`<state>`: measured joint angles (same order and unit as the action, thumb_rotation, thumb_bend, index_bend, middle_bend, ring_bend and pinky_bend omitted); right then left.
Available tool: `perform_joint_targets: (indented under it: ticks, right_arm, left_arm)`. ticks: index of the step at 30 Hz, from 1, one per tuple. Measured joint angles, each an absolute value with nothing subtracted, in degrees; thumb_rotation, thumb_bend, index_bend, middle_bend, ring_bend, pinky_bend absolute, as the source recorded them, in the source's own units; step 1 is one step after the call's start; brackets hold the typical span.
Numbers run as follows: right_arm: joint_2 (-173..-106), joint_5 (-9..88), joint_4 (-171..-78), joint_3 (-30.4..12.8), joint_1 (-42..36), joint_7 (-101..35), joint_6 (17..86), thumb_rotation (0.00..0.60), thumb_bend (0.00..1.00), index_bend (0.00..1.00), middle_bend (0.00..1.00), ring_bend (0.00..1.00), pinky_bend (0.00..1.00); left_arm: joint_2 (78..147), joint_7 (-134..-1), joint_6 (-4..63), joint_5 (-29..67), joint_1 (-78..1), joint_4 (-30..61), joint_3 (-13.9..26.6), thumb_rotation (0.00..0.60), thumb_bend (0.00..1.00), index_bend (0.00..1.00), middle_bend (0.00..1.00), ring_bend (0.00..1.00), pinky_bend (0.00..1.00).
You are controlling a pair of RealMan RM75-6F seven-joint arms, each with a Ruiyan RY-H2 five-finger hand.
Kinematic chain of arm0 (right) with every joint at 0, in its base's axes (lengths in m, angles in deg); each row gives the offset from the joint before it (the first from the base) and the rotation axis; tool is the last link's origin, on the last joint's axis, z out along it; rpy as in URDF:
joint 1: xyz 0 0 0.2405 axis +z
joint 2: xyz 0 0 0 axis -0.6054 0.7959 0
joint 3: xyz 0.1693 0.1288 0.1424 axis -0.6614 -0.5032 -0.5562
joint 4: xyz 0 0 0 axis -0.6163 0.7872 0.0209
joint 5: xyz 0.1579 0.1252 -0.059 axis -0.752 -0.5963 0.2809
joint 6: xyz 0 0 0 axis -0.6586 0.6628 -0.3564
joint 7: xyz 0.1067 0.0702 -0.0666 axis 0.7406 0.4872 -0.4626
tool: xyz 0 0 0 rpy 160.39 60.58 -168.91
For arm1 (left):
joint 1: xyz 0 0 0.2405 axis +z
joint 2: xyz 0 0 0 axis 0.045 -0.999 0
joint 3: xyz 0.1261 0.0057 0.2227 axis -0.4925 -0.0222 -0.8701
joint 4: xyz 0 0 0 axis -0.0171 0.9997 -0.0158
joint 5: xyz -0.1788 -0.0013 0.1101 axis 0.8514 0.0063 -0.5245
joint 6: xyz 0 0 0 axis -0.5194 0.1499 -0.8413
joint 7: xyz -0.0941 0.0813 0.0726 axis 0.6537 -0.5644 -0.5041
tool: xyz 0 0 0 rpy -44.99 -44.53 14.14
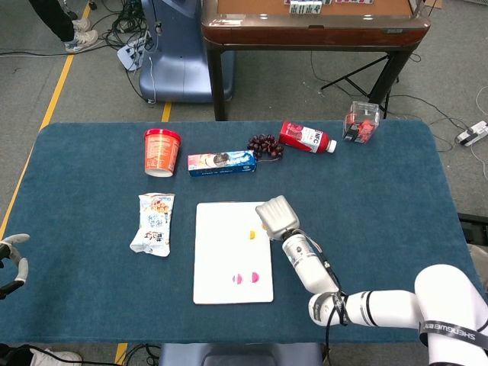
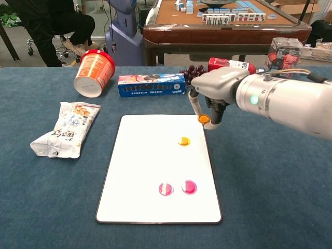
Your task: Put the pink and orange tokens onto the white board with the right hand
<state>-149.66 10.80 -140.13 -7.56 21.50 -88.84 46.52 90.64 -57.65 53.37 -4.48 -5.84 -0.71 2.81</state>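
Here the chest view shows what the head view hides: the right hand (image 2: pixel 215 93) pinches a small orange token (image 2: pixel 204 119) between downward-pointing fingertips (image 2: pixel 197 111), held right at the upper right edge of the white board (image 2: pixel 140 171), whereas from the head camera the same hand (image 1: pixel 276 216) shows only its pale back over the board's right edge and covers the token. Already on the board lie a yellow-orange token (image 2: pixel 183 140) toward the upper right and two pink tokens (image 2: pixel 177 188) side by side lower down. The head view alone catches the left hand (image 1: pixel 13 263) at the far left edge of the blue table (image 1: pixel 381 183), its fingers loosely curved apart around nothing. Along the back of the table sit an orange cup noodle tub (image 2: pixel 94 72) tipped on its side, a blue cookie box (image 2: pixel 151 85), a bunch of dark grapes (image 2: pixel 193 73), a red drink bottle (image 1: pixel 306 138) lying down with white lettering too small to read, and a clear box with red contents (image 2: pixel 282 56); a white snack bag (image 2: pixel 65 129) lies left of the board, its print illegible. The head view also shows "SHENGUEM" lettering on the right forearm (image 1: pixel 450 329)
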Motion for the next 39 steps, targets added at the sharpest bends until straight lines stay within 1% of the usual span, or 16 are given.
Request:
perform_joint_targets:
  ticks: [6,13,26,39]
  right_arm:
    - [-153.10,8.20,-138.00,-8.45,24.45,-91.20,46.59,0.600,0.24,0.52,1.00,1.00,1.00]
    - [-155.60,5.84,-136.94,-9.14,26.75,-93.24,47.35,0.600,0.24,0.52,1.00,1.00,1.00]
    - [-157.91,3.66,-134.43,-9.99,28.83,-93.13,46.59,0.600,0.24,0.52,1.00,1.00,1.00]
    - [-160.77,2.88,-130.48,-9.85,30.08,-92.30,45.13,0.600,0.24,0.52,1.00,1.00,1.00]
  left_arm:
    - [90.27,-56.52,53.67,-4.35,-5.58,-0.65,2.93,0.600,0.52,0.37,0.62,0.46,0.54]
    - [89.99,-55.52,53.76,-4.41,-5.45,-0.56,2.98,0.600,0.52,0.37,0.62,0.46,0.54]
    - [90.02,-55.77,53.67,-4.54,-5.48,-0.63,2.93,0.600,0.52,0.37,0.62,0.46,0.54]
    - [89.79,-55.05,53.90,-4.70,-5.32,-0.56,2.95,0.600,0.52,0.37,0.62,0.46,0.54]
